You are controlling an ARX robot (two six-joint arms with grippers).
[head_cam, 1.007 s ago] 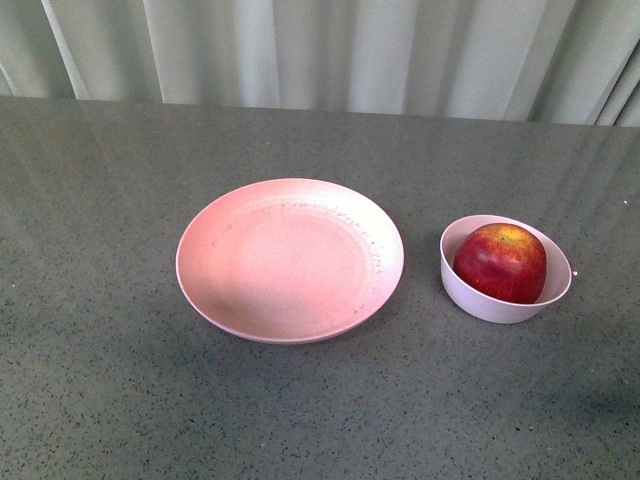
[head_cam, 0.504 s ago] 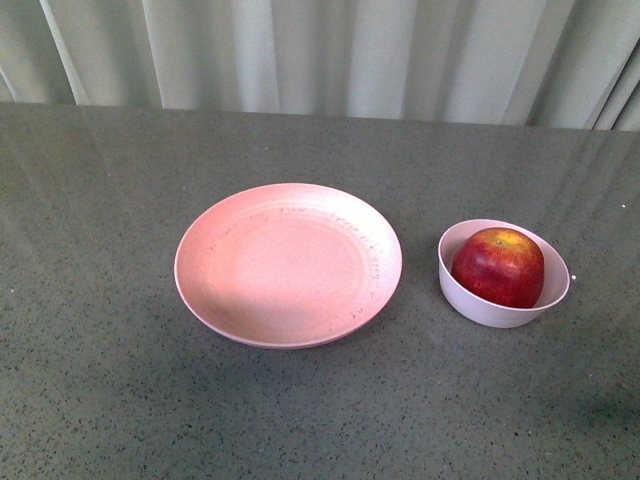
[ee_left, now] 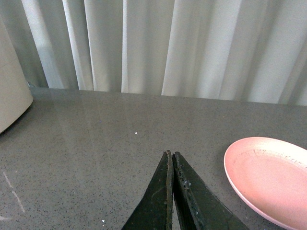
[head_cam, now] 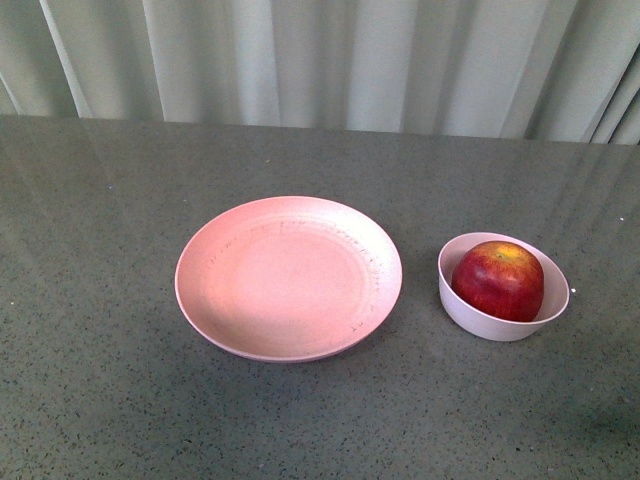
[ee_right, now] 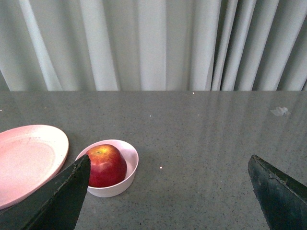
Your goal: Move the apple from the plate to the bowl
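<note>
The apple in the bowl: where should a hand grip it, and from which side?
Probably from above. The apple sits deep in the bowl, whose wall hides its lower sides; only the upper half is free. Grip across its widest exposed part, just above the rim.

I seem to work at a staged test bench, not a lived-in room: a bare grey speckled table (head_cam: 120, 400) backed edge to edge by plain pale curtains (head_cam: 300, 60).

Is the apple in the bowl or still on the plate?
In the bowl. The apple sits inside the bowl, and the plate beside it holds nothing.
</note>
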